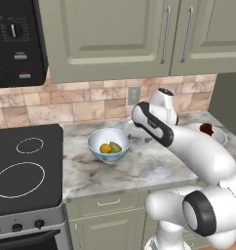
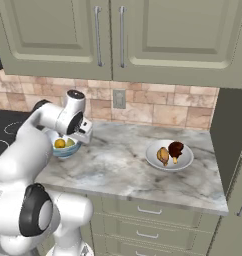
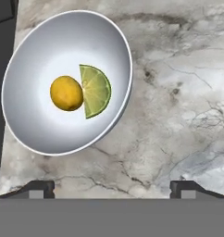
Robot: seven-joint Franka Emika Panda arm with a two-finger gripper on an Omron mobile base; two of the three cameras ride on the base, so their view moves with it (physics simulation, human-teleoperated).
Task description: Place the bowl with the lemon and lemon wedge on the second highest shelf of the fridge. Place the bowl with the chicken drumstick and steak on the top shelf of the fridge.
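From the left base view I see the lemon bowl (image 1: 108, 145) on the marble table (image 1: 139, 168), just beside the stove (image 1: 25, 168), with the lemon (image 1: 106, 148) and wedge (image 1: 115, 147) inside. My arm reaches over the table toward it; the hand sits just right of the bowl, apart from it. The meat bowl (image 1: 213, 133) peeks out behind the arm at the far right.

From the right base view the gripper (image 2: 83, 131) hangs just to the right of the lemon bowl (image 2: 64, 147), not touching as far as I can tell. Well apart, toward the tall side panel, the meat bowl (image 2: 169, 155) holds the drumstick (image 2: 163, 155) and the dark steak (image 2: 176, 148).

In the hand view I look down on the lemon bowl (image 3: 67, 82) — lemon (image 3: 66, 93) and wedge (image 3: 95, 90) touching at its middle. The fingertips (image 3: 38, 187) stand wide apart at the bottom with bare table between them; the jaws are fully open and hold nothing.

I judge I'm in the approach to the first bowl. Next I need to shift toward its rim, straddle the wall with one finger inside, descend and close — without tipping the fruit out.
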